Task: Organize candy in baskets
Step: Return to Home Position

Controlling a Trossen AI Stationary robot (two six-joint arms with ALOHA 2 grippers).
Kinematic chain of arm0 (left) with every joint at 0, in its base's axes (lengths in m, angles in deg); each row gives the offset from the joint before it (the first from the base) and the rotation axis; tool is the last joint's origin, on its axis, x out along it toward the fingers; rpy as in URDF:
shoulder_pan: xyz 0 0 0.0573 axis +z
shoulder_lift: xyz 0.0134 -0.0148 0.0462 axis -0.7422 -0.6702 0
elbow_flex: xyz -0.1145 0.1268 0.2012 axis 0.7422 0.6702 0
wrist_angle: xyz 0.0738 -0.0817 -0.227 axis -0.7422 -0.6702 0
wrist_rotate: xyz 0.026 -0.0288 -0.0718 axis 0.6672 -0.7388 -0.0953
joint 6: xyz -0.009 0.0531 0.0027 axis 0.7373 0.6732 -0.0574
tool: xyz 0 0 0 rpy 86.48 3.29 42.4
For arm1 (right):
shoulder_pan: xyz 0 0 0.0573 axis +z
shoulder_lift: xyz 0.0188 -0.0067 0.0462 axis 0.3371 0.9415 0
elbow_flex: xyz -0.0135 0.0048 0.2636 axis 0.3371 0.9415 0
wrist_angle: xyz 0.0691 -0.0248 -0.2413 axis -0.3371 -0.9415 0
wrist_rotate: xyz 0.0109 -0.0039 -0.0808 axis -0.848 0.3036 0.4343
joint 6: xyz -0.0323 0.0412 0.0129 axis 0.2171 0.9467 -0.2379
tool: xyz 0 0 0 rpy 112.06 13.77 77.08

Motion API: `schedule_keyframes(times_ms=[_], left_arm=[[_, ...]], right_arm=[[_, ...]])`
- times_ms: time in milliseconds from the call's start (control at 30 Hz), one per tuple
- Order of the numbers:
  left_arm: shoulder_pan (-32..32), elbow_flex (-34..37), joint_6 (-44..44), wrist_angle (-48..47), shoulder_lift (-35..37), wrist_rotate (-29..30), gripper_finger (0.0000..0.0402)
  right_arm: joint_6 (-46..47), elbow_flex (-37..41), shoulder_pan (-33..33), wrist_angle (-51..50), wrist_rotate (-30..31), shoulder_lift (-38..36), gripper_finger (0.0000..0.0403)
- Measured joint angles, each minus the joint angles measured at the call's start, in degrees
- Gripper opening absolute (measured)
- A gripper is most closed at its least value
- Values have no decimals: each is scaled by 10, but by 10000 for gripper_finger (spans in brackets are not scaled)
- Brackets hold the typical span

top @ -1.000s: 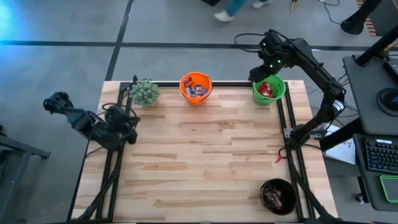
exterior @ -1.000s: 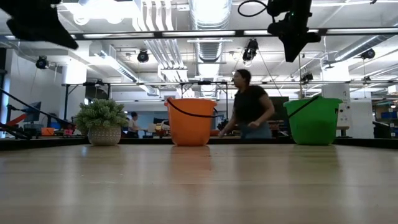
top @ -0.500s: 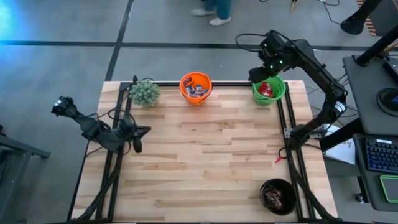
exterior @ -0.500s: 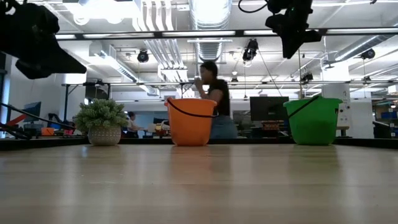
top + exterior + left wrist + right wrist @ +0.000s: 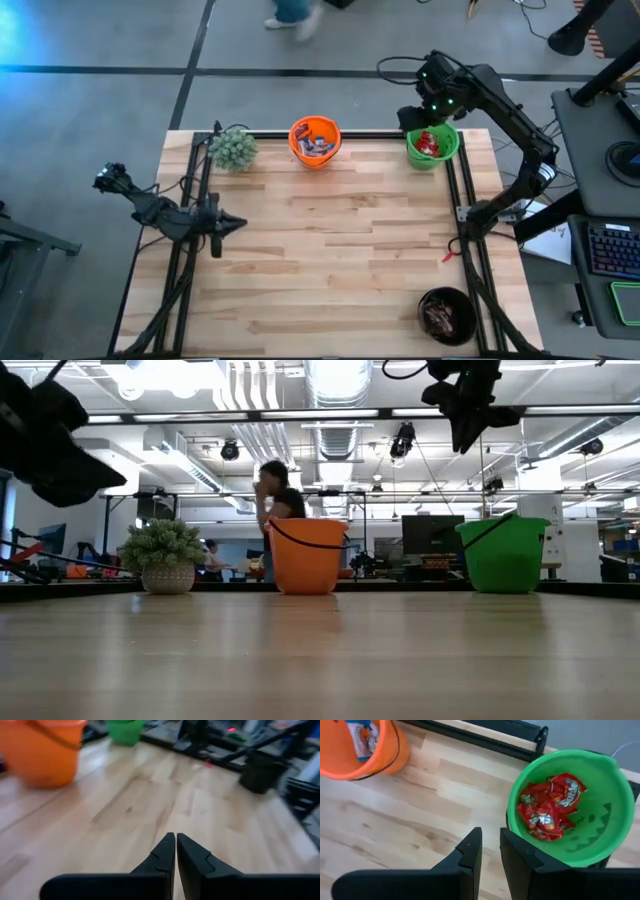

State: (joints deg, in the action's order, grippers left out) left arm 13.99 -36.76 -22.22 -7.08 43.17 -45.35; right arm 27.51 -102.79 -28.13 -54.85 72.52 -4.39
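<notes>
High view: right gripper (image 5: 413, 119) above green bucket's (image 5: 456, 141) rim (red candy (image 5: 547, 810) inside), jaws narrow & empty; left gripper (image 5: 226, 222) well apart, jaws together; prob. homing, next lift clear.

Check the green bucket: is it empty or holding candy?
Holding candy. The right wrist view shows several red-wrapped candies lying in the bottom of the green bucket, well below its rim.

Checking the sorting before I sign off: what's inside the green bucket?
Several red-wrapped candies lie piled in the green bucket, and no other colours show. Anything beneath the pile is covered, so an exact count isn't possible.
</notes>
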Motion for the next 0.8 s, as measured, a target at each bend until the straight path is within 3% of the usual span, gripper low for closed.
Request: schedule_keyframes(times_ms=[233,433,800], left_arm=[[0,6,76,33,52,-87,0],[0,34,152,123,64,-177,0],[0,35,162,129,65,-210,0]], right_arm=[[33,0,9,-1,-28,-1,61],[94,0,28,-12,-28,-3,60],[87,0,114,-17,-28,-6,61]])
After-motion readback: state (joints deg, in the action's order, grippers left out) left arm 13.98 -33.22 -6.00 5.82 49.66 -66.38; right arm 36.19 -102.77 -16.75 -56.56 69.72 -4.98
